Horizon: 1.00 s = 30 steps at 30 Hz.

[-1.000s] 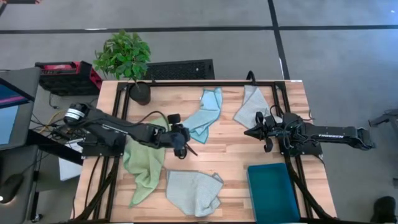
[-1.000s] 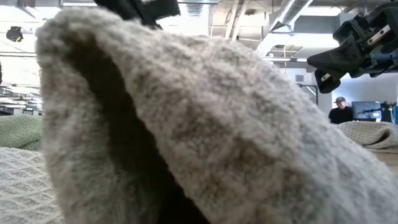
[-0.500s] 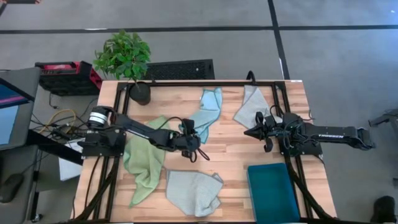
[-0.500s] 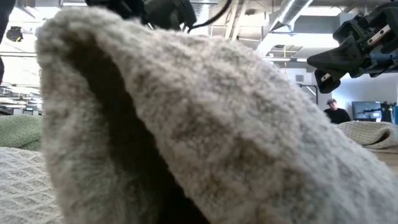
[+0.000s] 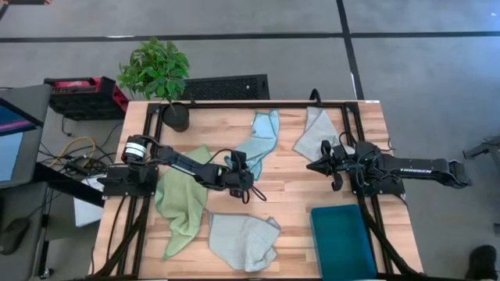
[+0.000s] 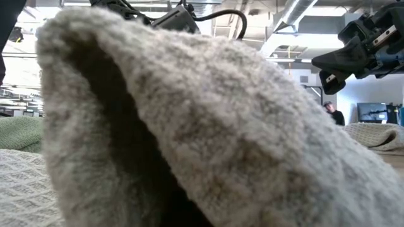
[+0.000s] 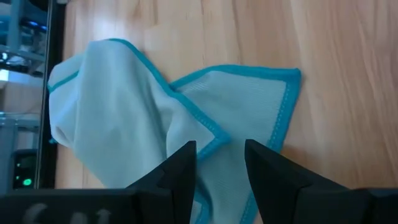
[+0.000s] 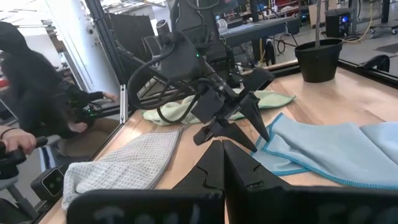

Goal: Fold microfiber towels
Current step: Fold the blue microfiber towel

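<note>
Towels lie at four places on the pale wooden slatted table (image 5: 289, 195). The light blue square microfiber towel (image 5: 258, 144) with a brighter blue hem lies crumpled near the middle of the far edge. A pale grey-blue thin cloth (image 5: 314, 133) lies just beside it toward the far right corner, apart from it. The light green soft towel (image 5: 181, 195) sprawls along the left side, and a second pale grey-blue cloth (image 5: 244, 238) sits at the near edge, mid-table. A rigid teal rectangular bin (image 5: 342, 240) stands at the near right corner.

The left gripper (image 5: 244, 181) hangs over the light blue towel's near corner, fingers (image 7: 180, 171) spread apart with nothing between them; the hemmed corner shows in the gap. The right gripper (image 5: 314, 165) waits on the right side, near the far grey-blue cloth, its fingers pressed together on nothing. A potted green plant (image 5: 156, 74) stands at the far left corner.
</note>
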Each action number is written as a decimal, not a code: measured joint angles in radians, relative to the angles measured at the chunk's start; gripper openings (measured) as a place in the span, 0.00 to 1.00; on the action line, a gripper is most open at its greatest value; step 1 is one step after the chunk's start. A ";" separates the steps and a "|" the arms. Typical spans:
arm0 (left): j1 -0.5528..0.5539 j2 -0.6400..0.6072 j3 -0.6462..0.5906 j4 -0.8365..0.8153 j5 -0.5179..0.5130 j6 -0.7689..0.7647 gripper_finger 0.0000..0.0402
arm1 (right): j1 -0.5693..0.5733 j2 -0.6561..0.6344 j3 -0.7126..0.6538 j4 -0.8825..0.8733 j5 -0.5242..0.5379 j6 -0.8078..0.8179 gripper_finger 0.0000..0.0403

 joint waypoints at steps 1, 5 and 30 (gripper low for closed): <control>0.000 0.000 0.000 -0.001 -0.009 0.000 0.32 | 0.000 0.000 0.000 0.000 0.000 0.000 0.03; 0.000 0.000 0.000 -0.001 -0.038 0.049 0.32 | 0.000 0.000 0.000 0.000 0.000 0.000 0.03; 0.055 0.000 0.000 0.018 -0.041 0.088 0.21 | 0.000 0.000 0.000 0.000 0.000 0.000 0.03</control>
